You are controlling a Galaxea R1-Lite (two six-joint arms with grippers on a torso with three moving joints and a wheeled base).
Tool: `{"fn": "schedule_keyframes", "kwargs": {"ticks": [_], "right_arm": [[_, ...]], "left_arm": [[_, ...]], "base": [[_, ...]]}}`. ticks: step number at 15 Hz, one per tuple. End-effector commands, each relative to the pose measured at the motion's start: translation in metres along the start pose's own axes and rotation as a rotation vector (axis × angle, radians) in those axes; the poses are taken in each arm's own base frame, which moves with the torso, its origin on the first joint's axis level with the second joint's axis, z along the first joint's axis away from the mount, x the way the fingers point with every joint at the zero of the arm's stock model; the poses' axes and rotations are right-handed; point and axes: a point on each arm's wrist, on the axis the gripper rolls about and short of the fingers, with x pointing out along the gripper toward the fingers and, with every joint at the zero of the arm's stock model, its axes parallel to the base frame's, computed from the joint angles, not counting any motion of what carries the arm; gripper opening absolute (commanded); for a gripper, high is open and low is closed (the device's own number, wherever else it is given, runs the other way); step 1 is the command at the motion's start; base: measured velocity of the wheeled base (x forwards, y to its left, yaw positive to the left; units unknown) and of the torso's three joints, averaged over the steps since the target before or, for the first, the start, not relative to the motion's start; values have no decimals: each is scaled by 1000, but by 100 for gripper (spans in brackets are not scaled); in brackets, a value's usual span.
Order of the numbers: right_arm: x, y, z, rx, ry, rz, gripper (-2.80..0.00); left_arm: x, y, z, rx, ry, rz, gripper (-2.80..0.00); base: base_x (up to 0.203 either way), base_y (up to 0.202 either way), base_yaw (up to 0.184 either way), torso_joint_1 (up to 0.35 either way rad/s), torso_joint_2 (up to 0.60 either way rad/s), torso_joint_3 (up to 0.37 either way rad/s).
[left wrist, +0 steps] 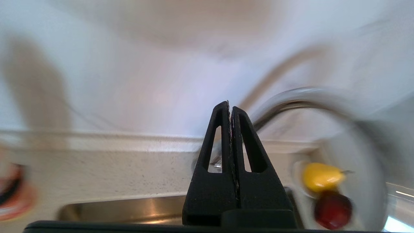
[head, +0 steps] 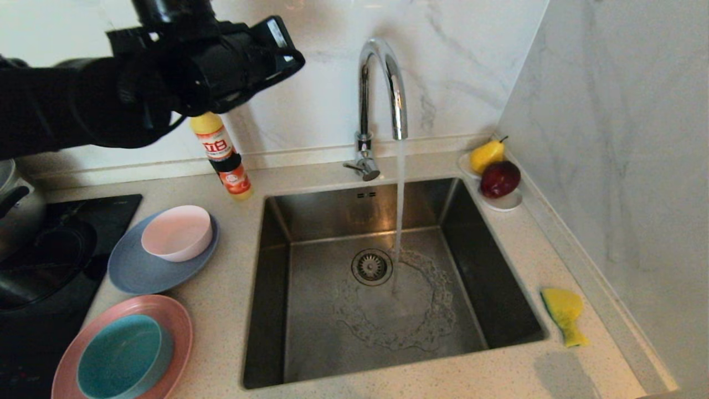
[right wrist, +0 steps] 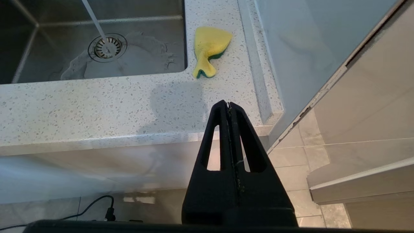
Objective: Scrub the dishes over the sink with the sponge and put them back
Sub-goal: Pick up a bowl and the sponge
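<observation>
Behind the sink (head: 388, 288), an orange-labelled bottle (head: 221, 158); writing unreadable.

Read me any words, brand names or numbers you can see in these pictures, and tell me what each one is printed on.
Bottle behind the dishes: its orange and white label carries large red characters, too blurred to read.
Left gripper: a small pale patch on its black housing, too small to read.
Nothing else shows any lettering.

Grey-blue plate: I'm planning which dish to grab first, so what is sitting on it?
A pale pink bowl sits upright on the grey-blue plate, toward its back. The bowl looks empty. The plate's surface beneath the bowl is covered.
</observation>
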Motion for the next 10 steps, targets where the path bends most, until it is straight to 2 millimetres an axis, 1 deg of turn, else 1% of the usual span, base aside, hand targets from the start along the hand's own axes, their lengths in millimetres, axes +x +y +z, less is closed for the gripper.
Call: {"fn": "schedule_keyframes", "kwargs": {"ticks": [1,2,4,5,6,8,10], "right_arm": [[0,0,0,0,0,0,-280],[0,0,0,0,0,0,-280],[0,0,0,0,0,0,-280],[0,0,0,0,0,0,-280],[0,0,0,0,0,0,-280],[0,0,0,0,0,0,-280],[0,0,0,0,0,0,-280]], "left_arm": [[-80,-1,64,29,-115,-26,-280],[-106,5,69,69,-123,-23,-280],[-160,23,63,167,-115,-12,-280],[-192,34,59,207,-121,-8,-280],[-224,47,53,242,-133,0,-280],[-279,72,39,300,-175,51,-280],[-326,94,21,354,-235,166,-280]], "base": [[0,0,0,0,0,0],[0,0,0,0,0,0],[0,0,0,0,0,0],[0,0,0,0,0,0],[0,0,0,0,0,0],[0,0,0,0,0,0],[0,0,0,0,0,0]]}}
